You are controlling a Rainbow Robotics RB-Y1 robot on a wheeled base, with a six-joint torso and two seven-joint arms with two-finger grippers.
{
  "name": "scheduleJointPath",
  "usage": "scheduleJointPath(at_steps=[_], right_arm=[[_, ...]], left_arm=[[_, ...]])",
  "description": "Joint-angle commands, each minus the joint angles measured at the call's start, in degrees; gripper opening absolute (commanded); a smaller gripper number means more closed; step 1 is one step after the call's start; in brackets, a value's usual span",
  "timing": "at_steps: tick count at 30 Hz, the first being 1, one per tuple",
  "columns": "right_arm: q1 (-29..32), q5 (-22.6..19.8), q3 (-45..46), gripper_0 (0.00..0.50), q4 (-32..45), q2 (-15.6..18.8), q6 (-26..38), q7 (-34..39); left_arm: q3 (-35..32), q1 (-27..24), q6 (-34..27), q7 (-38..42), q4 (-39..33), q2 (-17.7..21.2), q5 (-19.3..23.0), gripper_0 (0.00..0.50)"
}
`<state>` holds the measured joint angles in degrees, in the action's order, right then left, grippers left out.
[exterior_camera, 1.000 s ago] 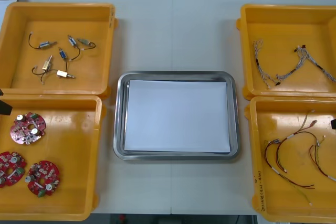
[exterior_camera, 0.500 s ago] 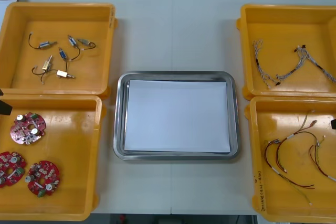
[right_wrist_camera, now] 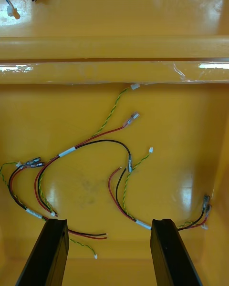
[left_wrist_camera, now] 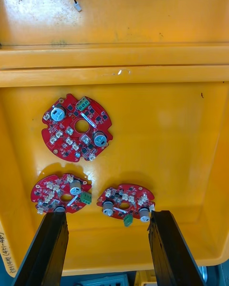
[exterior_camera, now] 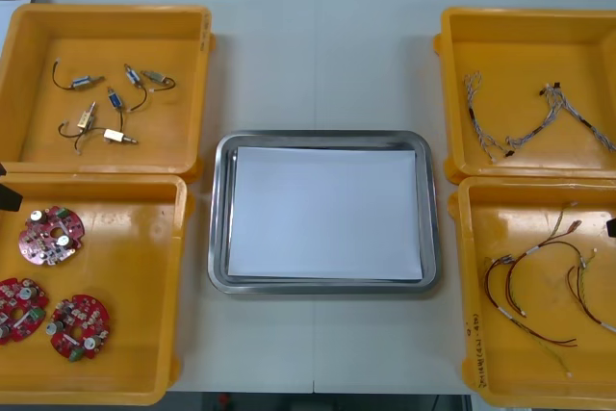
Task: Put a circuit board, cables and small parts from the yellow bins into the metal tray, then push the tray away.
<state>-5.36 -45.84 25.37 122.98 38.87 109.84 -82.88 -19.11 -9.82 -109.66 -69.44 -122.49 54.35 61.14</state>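
The metal tray (exterior_camera: 219,218), white inside, lies at the table's middle with nothing in it. Three round red circuit boards (exterior_camera: 51,235) lie in the near left yellow bin (exterior_camera: 135,276). My left gripper (left_wrist_camera: 109,240) hangs open above that bin, and the two nearer boards (left_wrist_camera: 126,203) lie just beyond its fingertips. Over the near right yellow bin (exterior_camera: 539,228) my right gripper (right_wrist_camera: 109,243) is open, with red, black and yellow-green cables (right_wrist_camera: 95,148) spread below and beyond its fingers (right_wrist_camera: 47,252). Neither gripper holds anything.
The far left yellow bin (exterior_camera: 173,45) holds several small metal parts (exterior_camera: 106,108) with short wires. Twisted blue and white cables (exterior_camera: 539,117) lie in the far right yellow bin (exterior_camera: 520,55). Bare table lies beyond the tray, up to the far edge.
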Motion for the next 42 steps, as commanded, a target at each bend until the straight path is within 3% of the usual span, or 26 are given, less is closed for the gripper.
scheduleJointPath(at_steps=[1, 42], right_arm=[[0.88, -0.39, -0.24, 0.5, 0.15, 2.08, 0.16, 1.85], [-0.18, -0.75, 2.4, 0.5, 0.68, 1.29, 0.16, 1.41]], left_arm=[[-1.98, 1.03, -0.34, -3.86, -1.53, 2.69, -0.49, 0.5], [0.39, 2.35, -0.34, -3.94, -0.47, 1.2, -2.08, 0.5]])
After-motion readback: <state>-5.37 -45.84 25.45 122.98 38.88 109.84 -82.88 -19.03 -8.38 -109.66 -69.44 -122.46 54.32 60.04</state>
